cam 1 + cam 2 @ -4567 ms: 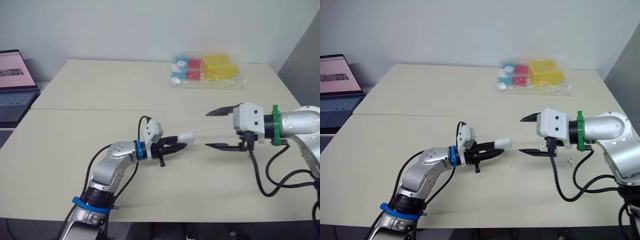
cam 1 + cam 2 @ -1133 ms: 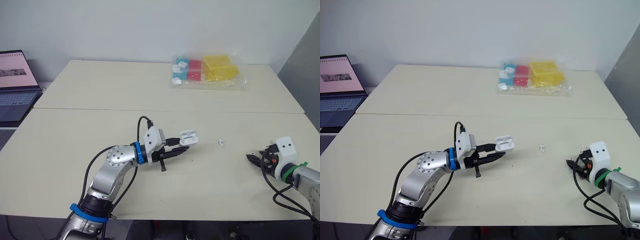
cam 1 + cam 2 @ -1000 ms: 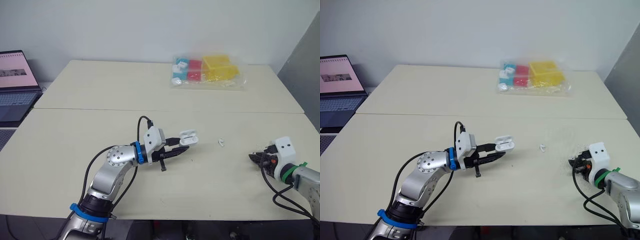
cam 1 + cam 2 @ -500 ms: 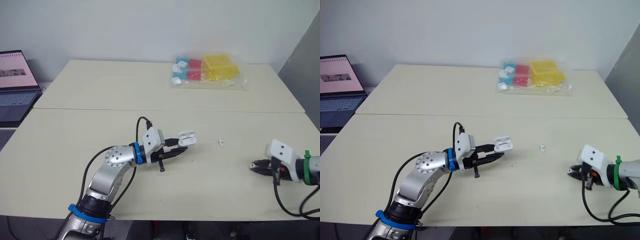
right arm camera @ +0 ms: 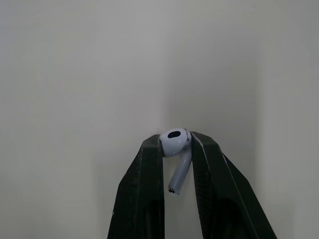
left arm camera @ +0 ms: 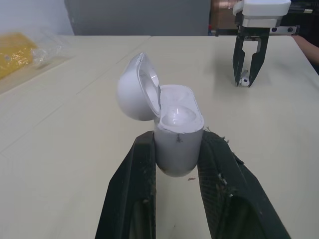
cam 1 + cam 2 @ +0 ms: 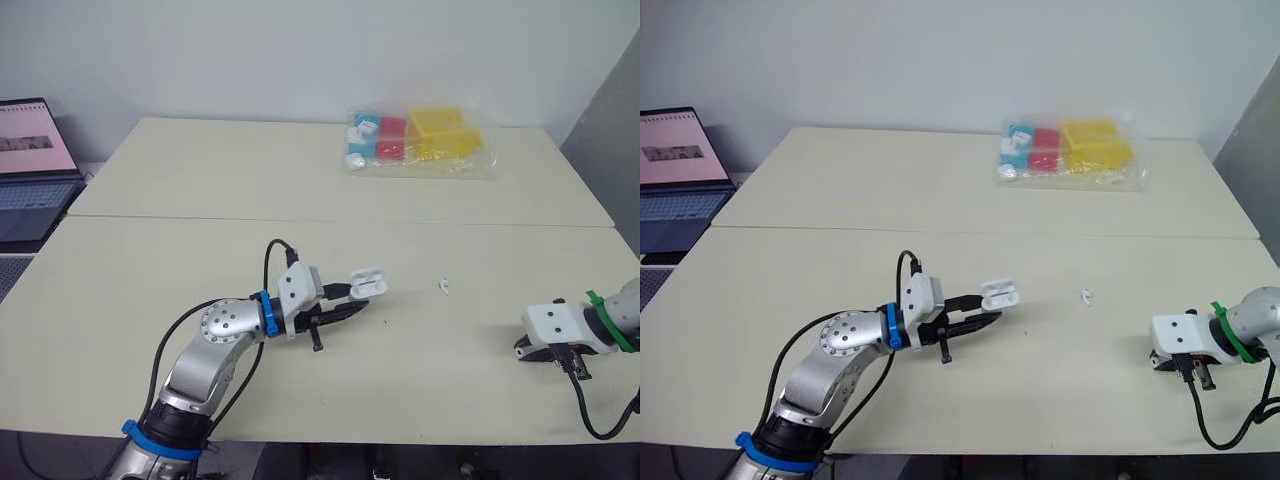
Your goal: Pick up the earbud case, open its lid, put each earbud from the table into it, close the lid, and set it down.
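Gripping one earbud case (image 6: 177,132) and one earbud (image 5: 174,142); second earbud (image 7: 441,286) lies loose.

4.6 seconds ago the case (image 7: 368,282) in the left gripper (image 7: 355,300) was shut; its lid now stands open. Back then the right gripper (image 5: 175,142) hung over the middle of the table (image 7: 200,180), fingers spread wide, just beside the case. It has since swung out to the table's right edge, well apart from the case, and sunk low. Its fingers have closed on 1 earbud (image 5: 174,143). In the last second its wrist has also rolled over.
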`<state>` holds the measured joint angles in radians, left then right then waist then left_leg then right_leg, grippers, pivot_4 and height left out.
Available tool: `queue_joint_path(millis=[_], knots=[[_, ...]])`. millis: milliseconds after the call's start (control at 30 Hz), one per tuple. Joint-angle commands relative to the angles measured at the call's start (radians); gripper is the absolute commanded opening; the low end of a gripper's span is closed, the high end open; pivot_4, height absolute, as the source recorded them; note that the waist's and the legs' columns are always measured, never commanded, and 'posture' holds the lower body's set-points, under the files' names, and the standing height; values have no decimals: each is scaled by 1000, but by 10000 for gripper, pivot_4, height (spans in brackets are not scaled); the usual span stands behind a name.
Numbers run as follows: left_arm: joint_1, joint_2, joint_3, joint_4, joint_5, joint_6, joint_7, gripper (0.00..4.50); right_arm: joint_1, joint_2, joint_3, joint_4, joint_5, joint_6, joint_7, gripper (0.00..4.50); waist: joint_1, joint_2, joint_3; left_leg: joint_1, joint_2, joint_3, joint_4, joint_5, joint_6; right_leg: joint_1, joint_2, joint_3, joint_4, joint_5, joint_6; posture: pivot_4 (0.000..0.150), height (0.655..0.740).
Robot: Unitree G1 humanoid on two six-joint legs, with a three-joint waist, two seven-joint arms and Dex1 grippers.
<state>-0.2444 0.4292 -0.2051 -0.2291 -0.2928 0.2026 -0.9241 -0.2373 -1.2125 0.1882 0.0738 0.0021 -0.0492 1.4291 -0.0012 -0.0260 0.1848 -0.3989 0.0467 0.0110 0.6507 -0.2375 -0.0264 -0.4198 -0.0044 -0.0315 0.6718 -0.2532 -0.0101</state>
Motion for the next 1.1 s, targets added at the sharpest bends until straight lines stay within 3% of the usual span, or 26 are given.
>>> queue_joint_path(millis=[33, 133, 367, 600, 733, 867, 1100], knots=[[6, -2, 6, -57, -16, 3, 14, 7820, -52, 6, 28, 28, -25, -8, 53, 4098, 0, 0, 0, 0, 0, 0, 0, 0, 0, 0, 0, 0, 0, 0, 0, 1500, 7400], [15, -2, 3, -67, -16, 8, 17, 7820, -75, 21, 33, 45, -24, 5, 59, 4098, 0, 0, 0, 0, 0, 0, 0, 0, 0, 0, 0, 0, 0, 0, 0, 1500, 7400], [21, -1, 0, -69, -14, 11, 25, 7820, -70, 16, 22, 46, -30, -34, 61, 28021, 0, 0, 0, 2, 0, 1, 0, 0, 0, 0, 0, 1, 1, 0, 0, 1500, 7400], [36, -4, 3, -78, -12, 14, 36, 7820, 13, -64, -108, -102, 58, 118, 46, 28403, 1, 1, 0, 3, 0, 4, -1, 0, 0, 0, 0, 5, 2, 0, 0, 1500, 7400], [43, -6, -1, -81, -11, 13, 46, 7820, 95, -108, -180, -257, 56, 355, -23, 28403, 1, 1, 0, 5, 0, 6, -2, 0, 0, 0, 0, 8, 2, 0, 0, 1500, 7400], [52, -16, -18, -80, -2, 6, 54, 7820, 158, -122, -178, -437, 55, 601, -79, 28403, 1, 1, 0, 6, 0, 7, -2, 0, 0, 0, 0, 9, 3, 0, 0, 1500, 7400], [51, -33, -34, -76, 5, 1, 67, 7820, 114, -94, -64, -443, -28, 639, -158, 28403, 0, 0, 0, 8, 0, 13, -3, 0, 0, -1, 0, 14, 2, 1, 2, 1500, 7400]])
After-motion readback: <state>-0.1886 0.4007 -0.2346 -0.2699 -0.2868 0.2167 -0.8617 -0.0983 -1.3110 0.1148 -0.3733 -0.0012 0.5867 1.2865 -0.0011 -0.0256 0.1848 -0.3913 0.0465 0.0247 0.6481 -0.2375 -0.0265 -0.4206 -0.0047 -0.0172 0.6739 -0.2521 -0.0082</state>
